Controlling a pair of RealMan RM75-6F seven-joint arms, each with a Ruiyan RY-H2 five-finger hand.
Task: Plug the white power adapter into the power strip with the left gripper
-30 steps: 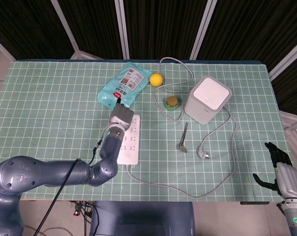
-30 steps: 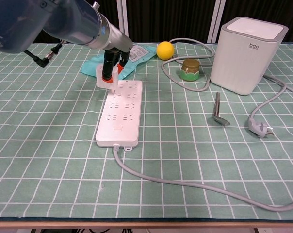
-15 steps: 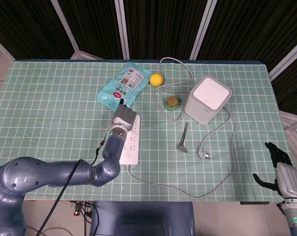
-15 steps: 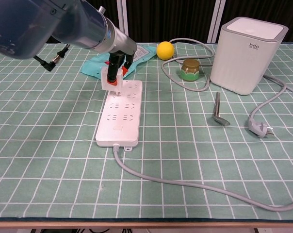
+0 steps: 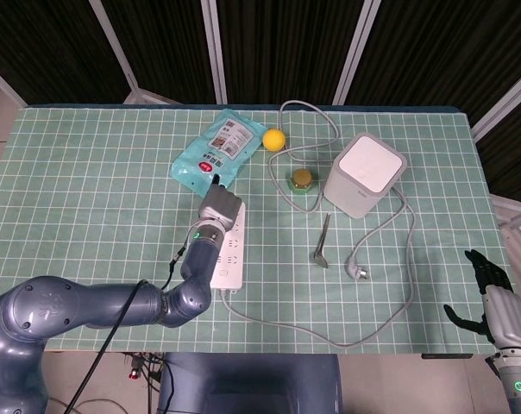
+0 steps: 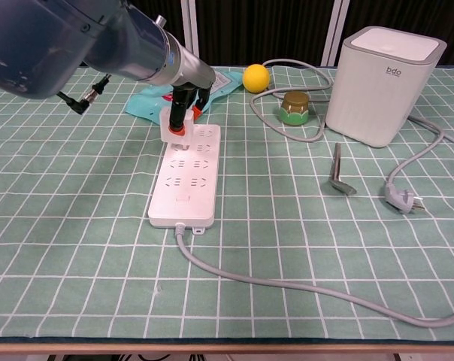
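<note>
The left hand (image 6: pixel 183 101) is holding the white adapter (image 6: pixel 174 128) pinched between its fingertips, right at the far end of the power strip (image 6: pixel 186 177), the end nearest the teal snack bag (image 5: pixel 215 148). From the chest view the adapter sits low over the last row of sockets, at the strip's left-hand edge; whether its prongs are touching the holes or are just above them I can't tell. The strip's long axis runs away from the robot, its cord (image 6: pixel 287 286) leaving the near end, and the hand comes down on it from above and behind. So what counts next, I'd say, is getting the prongs square over that far socket and pushing straight down. The right hand (image 5: pixel 493 302) hangs well away from the strip, off the table's right edge, holding nothing, its fingers loosely apart.
</note>
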